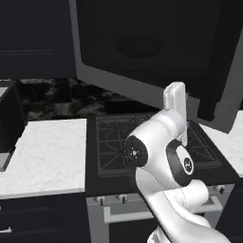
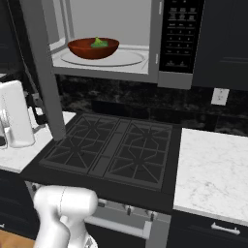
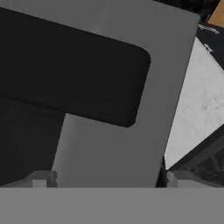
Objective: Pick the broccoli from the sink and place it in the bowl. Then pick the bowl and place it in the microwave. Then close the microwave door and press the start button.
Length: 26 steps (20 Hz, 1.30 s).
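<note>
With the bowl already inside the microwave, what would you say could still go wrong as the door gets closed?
1. The microwave door stands open, and the end effector sits close against its panel; a glancing push might slip off rather than swing it.
2. The bowl with the broccoli sits near the front left of the turntable, so a hard swing might jolt it.
3. The button panel is on the far right, needing a long reach afterwards.

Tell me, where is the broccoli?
In the right base view, the broccoli sits in the brown bowl on the open microwave's turntable, above the stove.
</note>
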### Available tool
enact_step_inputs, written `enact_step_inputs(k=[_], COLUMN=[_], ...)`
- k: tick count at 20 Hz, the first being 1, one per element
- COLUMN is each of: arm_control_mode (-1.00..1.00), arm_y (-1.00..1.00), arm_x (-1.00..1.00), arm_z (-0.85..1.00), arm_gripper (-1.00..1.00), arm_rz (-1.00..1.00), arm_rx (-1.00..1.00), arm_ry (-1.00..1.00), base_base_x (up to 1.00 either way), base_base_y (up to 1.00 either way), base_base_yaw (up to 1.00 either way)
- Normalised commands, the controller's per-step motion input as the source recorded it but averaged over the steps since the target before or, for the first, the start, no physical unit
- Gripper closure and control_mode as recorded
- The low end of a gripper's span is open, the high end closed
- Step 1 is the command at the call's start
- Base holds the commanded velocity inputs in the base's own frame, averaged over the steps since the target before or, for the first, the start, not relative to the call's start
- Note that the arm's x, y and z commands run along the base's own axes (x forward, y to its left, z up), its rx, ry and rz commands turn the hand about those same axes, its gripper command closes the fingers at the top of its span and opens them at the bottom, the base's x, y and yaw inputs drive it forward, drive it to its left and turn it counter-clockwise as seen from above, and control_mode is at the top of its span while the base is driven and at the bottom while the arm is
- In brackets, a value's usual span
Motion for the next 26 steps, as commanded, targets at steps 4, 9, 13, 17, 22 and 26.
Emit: enact_step_inputs(k=[4,9,13,17,22,26], arm_control_mode=[-1.0,-1.0,-1.0,-1.0,-1.0,-1.0], arm_y=[-0.47,0.0,0.0,0.0,0.0,0.0], arm_x=[0.55,0.94,0.89,0.85,0.87,0.84], arm_z=[0.07,0.03,0.03,0.09,0.08,0.03], arm_gripper=[-1.0,-1.0,-1.0,-1.0,-1.0,-1.0], arm_rz=[0.34,0.26,0.21,0.18,0.16,0.16], arm_rx=[0.12,0.12,0.1,0.07,0.05,0.06], arm_ry=[0.01,0.07,0.07,0.1,0.11,0.1], base_base_x=[0.0,0.0,0.0,0.0,0.0,0.0], base_base_y=[0.0,0.0,0.0,0.0,0.0,0.0], base_base_yaw=[0.0,0.0,0.0,0.0,0.0,0.0])
